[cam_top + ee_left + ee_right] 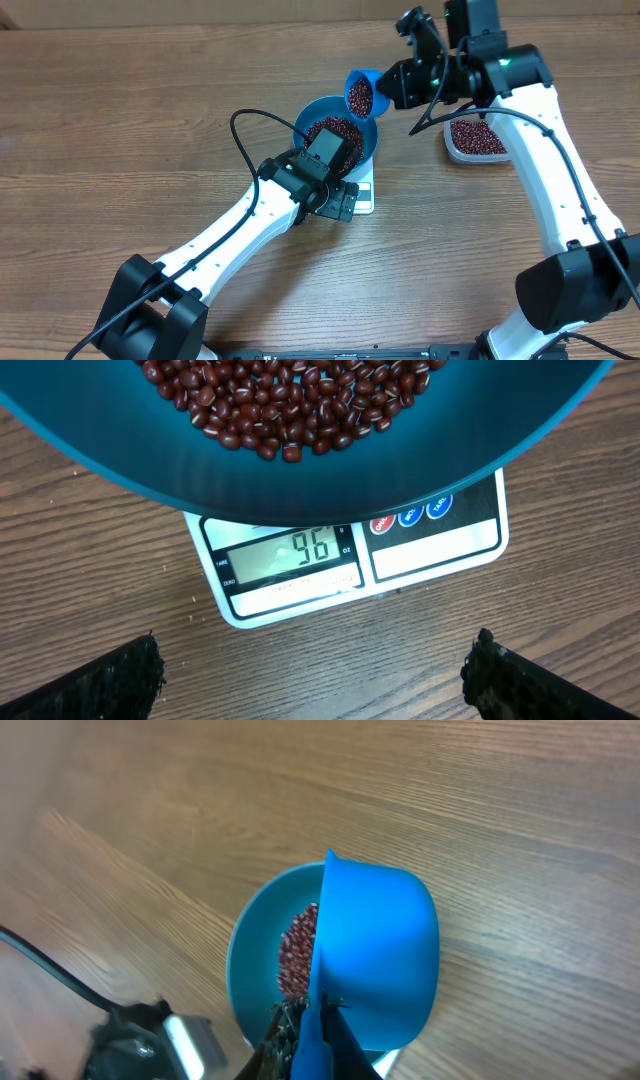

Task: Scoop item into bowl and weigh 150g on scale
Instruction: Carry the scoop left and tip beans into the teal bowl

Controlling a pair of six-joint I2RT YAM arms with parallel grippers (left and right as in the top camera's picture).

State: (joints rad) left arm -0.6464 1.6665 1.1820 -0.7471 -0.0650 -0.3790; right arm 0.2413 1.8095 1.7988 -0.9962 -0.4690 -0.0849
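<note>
Right gripper (388,88) of mine clamped on handle of blue scoop (360,95), scoop tipped above bowl (375,148) at its 1 o'clock. Beans (333,130) lay heaped in bowl atop scale (435,550), display (290,555) showing 96. My left gripper (315,675) hung spread wide at bowl's 7 o'clock.

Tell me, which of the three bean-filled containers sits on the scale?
The deep blue bowl; the small blue scoop hangs tilted above it, and the clear tub rests on the table.
</note>
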